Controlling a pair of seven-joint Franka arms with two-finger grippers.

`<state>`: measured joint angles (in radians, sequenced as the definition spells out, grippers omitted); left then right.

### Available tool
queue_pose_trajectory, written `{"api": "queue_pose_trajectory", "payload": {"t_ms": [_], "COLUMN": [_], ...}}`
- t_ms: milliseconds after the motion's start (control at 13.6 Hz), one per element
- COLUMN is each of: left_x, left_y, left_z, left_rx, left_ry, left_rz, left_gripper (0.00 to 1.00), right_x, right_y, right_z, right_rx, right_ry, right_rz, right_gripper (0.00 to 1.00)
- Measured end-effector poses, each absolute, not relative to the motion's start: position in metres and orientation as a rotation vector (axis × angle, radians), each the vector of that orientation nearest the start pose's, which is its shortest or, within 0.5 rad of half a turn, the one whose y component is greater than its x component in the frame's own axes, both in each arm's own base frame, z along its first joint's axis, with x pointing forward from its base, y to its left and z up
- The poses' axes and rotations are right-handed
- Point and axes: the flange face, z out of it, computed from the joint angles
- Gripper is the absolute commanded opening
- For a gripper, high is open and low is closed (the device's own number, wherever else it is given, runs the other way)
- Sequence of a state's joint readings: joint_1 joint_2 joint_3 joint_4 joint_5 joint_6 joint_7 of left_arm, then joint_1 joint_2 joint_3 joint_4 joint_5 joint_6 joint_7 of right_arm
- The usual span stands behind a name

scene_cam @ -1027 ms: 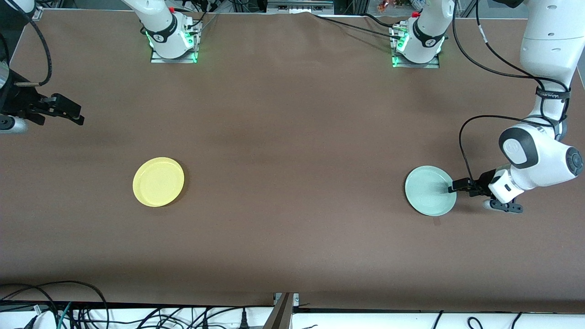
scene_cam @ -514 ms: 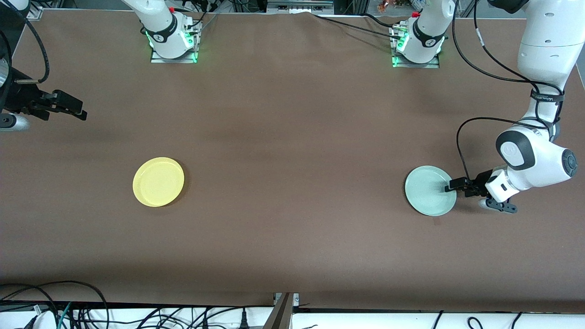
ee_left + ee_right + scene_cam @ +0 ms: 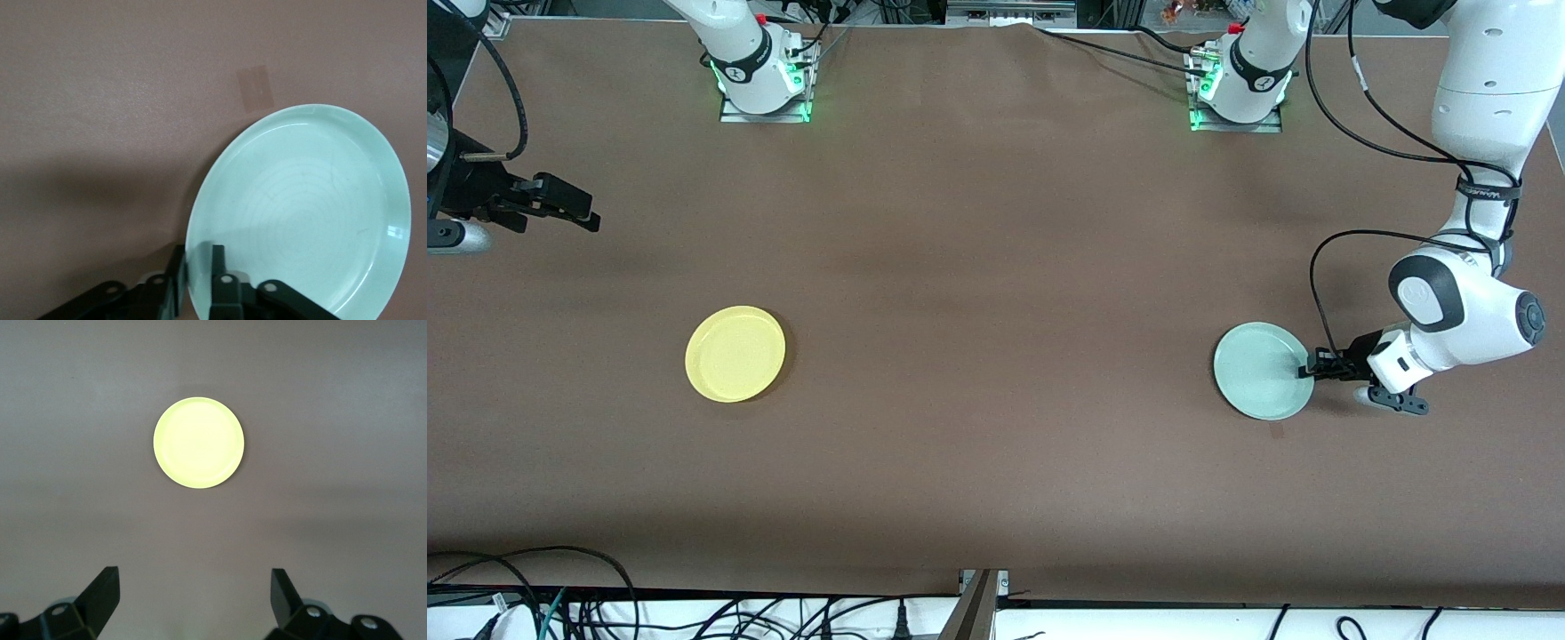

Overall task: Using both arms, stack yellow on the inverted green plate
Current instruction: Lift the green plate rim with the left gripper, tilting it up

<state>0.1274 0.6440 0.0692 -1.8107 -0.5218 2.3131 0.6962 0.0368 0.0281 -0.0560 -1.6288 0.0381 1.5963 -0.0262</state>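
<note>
The pale green plate [image 3: 1261, 371] lies on the brown table toward the left arm's end, hollow side up. My left gripper [image 3: 1307, 372] is at the plate's rim on the side toward the left arm's end of the table. In the left wrist view its fingers [image 3: 217, 263] are closing on the rim of the green plate [image 3: 307, 220], one inside and one outside. The yellow plate [image 3: 735, 353] lies hollow side up toward the right arm's end. My right gripper [image 3: 580, 216] hangs open and empty in the air, apart from it. The right wrist view shows the yellow plate [image 3: 199, 443] ahead of that gripper [image 3: 193, 580].
A small tape mark [image 3: 1277, 430] is on the table beside the green plate, nearer to the front camera; it also shows in the left wrist view [image 3: 255, 89]. The two arm bases [image 3: 763, 76] [image 3: 1238, 84] stand along the top. Cables hang below the table's front edge.
My left gripper has slid onto the green plate's rim and is closing on it. My right gripper has drifted slightly toward the table's middle, still open.
</note>
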Motion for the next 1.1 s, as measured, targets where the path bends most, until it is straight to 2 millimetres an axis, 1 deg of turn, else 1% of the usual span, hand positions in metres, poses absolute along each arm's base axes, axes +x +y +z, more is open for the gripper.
{"api": "queue_pose_trajectory", "payload": {"t_ms": [440,660,880,954,1100], "left_x": [0.630,0.637,0.655,0.662,0.678], "left_y": [0.109,0.101,0.081,0.071,0.042], "left_z": [0.175,0.182,0.203,0.212,0.240], "left_rx": [-3.468,-3.460,-3.442,-3.432,-3.386], "left_ry": [0.246,0.275,0.345,0.382,0.477], "left_rz": [-0.050,-0.082,-0.154,-0.183,-0.237], "left_gripper": [0.00,0.00,0.00,0.00,0.00], "right_x": [0.562,0.562,0.562,0.562,0.561], "right_y": [-0.006,-0.004,-0.003,-0.001,0.004], "right_z": [0.584,0.584,0.584,0.584,0.585], "right_rx": [-3.102,-3.102,-3.102,-3.102,-3.101], "right_ry": [-0.011,-0.016,-0.022,-0.028,-0.042], "right_rz": [0.093,0.093,0.094,0.094,0.101], "right_gripper": [1.00,1.00,1.00,1.00,1.00]}}
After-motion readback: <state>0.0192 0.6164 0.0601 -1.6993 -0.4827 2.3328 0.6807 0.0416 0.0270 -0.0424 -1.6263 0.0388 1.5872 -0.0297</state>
